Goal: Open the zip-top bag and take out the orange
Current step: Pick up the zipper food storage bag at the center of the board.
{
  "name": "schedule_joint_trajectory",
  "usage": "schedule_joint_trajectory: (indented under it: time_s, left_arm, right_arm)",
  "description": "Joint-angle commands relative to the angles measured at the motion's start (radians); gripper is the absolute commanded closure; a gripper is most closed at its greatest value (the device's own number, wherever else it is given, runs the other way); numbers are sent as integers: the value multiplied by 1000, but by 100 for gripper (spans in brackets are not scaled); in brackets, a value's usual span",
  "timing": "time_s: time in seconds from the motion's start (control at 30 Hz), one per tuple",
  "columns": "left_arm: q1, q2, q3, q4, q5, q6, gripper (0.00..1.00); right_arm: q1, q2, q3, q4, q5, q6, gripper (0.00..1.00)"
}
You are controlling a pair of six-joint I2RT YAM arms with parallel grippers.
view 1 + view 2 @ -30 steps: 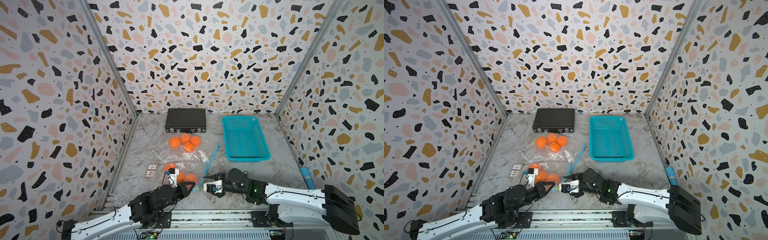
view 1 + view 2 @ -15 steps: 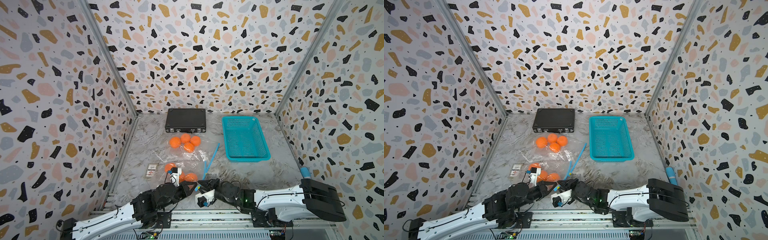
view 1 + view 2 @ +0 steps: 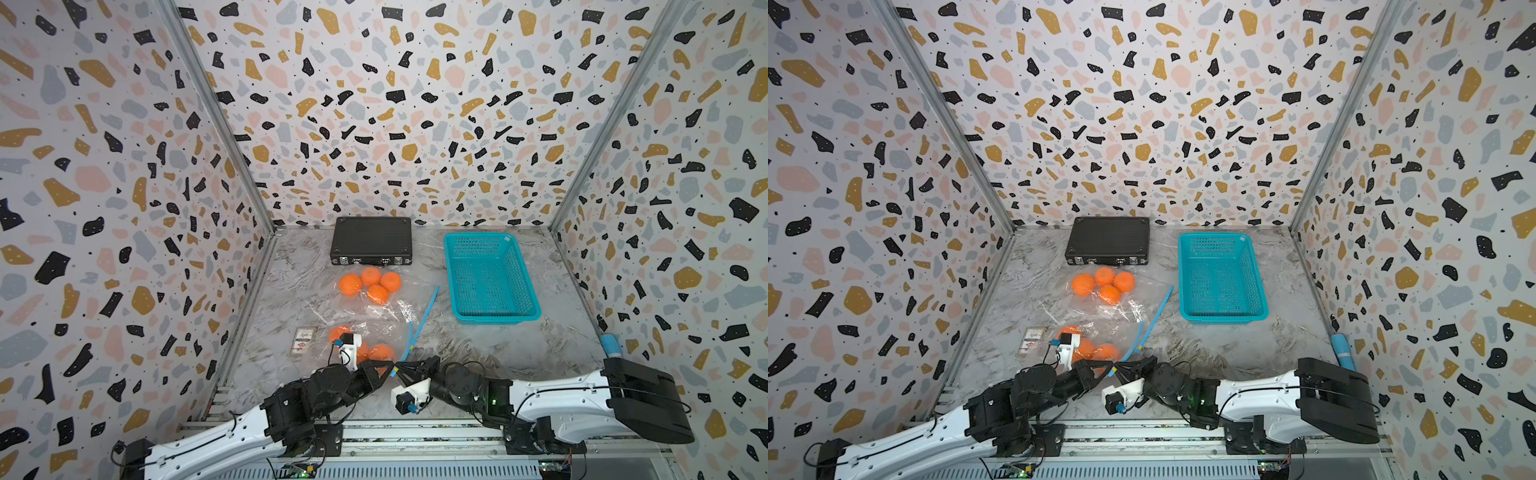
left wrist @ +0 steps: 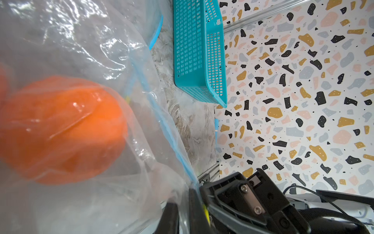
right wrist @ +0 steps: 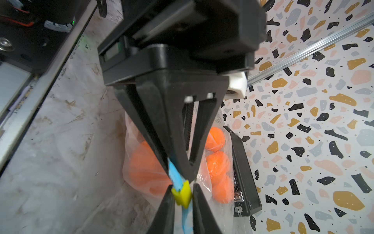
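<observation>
The near zip-top bag [image 3: 376, 334] is clear plastic with a blue zip strip [image 3: 409, 345] and lies at the front with oranges [image 3: 382, 352] inside. One orange [image 4: 60, 129] fills the left wrist view behind the plastic. My left gripper [image 3: 390, 368] [image 4: 182, 214] is shut on the bag's top edge by the zip strip [image 5: 173, 172]. My right gripper [image 3: 400, 368] [image 5: 183, 195] meets it tip to tip and is shut on the yellow zip slider [image 5: 182, 194]. In both top views the two grippers [image 3: 1115, 368] touch just in front of the bag.
A second clear bag [image 3: 386, 305] holding several oranges [image 3: 370, 282] lies behind the near one. A black case [image 3: 371, 241] stands at the back, a teal basket [image 3: 488, 282] to its right. A small card [image 3: 303, 340] lies at the left, a blue cylinder [image 3: 610, 345] by the right wall.
My right gripper swung left to the left gripper's tips and closed on the yellow slider. The left gripper stayed in place, still holding the bag's edge.
</observation>
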Motion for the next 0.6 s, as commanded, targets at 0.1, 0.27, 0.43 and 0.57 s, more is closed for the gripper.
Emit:
schedule_joint_trajectory:
  time_s: [0.1,0.27,0.43,0.57]
  left_arm:
    - [5,16,12,34,12,-3,86]
    - [6,15,13,26,8,-1,78]
    - [6,-10,-13,57,23,-41,48]
    - [7,8,-49,159,72,-107,45]
  right_arm:
    - [5,-13,34,-24,-6,14,85]
    - [4,-11,48,-56,6,27,94]
    - [2,-58,50,-129,10,69,100]
    - [2,-60,56,-144,2,79,100]
